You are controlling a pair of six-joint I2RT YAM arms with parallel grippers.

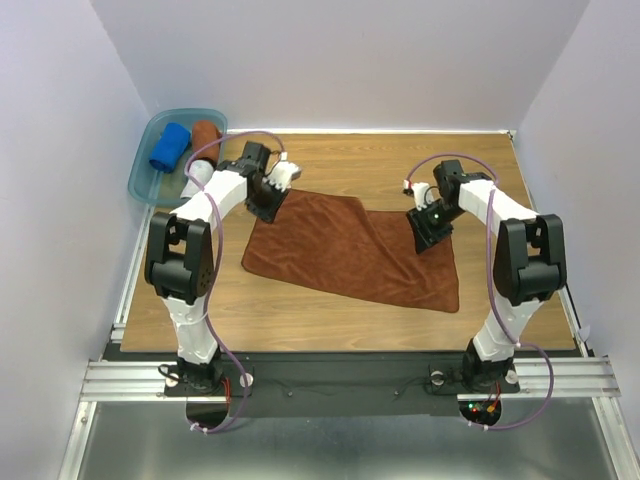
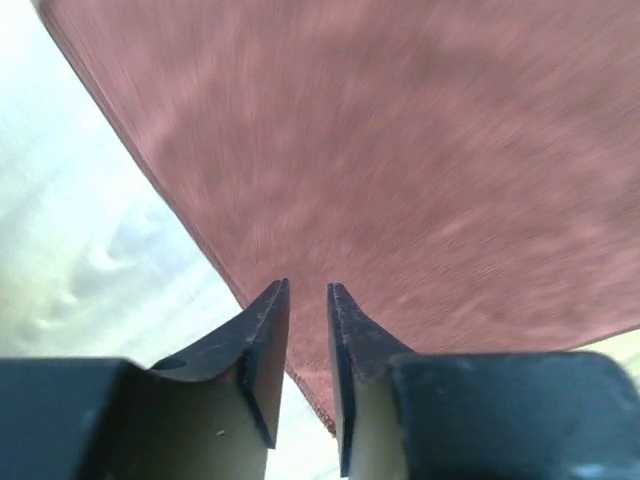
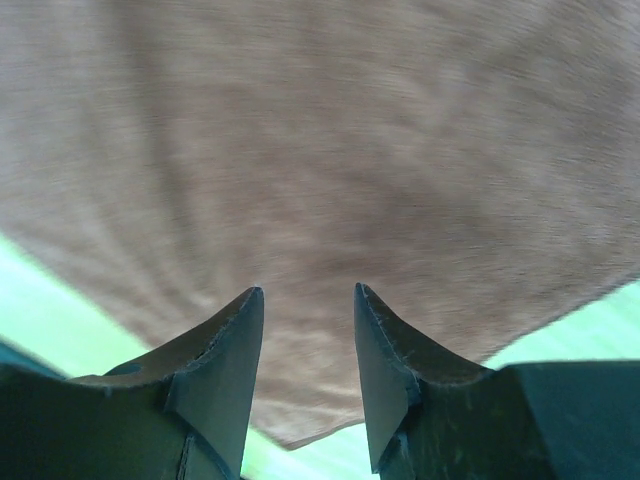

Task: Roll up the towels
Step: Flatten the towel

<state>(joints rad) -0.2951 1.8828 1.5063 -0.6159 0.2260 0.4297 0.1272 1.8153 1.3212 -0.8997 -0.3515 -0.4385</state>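
At the far left, a translucent blue plastic tub (image 1: 143,160) holds a rolled blue towel (image 1: 169,146), a rolled rust one (image 1: 204,134) and a white one, apparently finished work. The left gripper (image 1: 268,203) hangs over the far left corner of the flat rust-brown terry towel (image 1: 340,255), jaws slightly parted, pinching nothing. The right gripper (image 1: 430,231) hovers above its far right edge, jaws spread wider and empty, likely both poised to start rolling.

Towel (image 1: 350,250) flat on table (image 1: 520,300), betw. both claws. L claw (image 1: 268,208) over its far-L corner, R claw (image 1: 428,238) over far-R edge. Tub (image 1: 140,175) behind-L of L claw, w/ 3 rolled towels (image 1: 185,143) inside.
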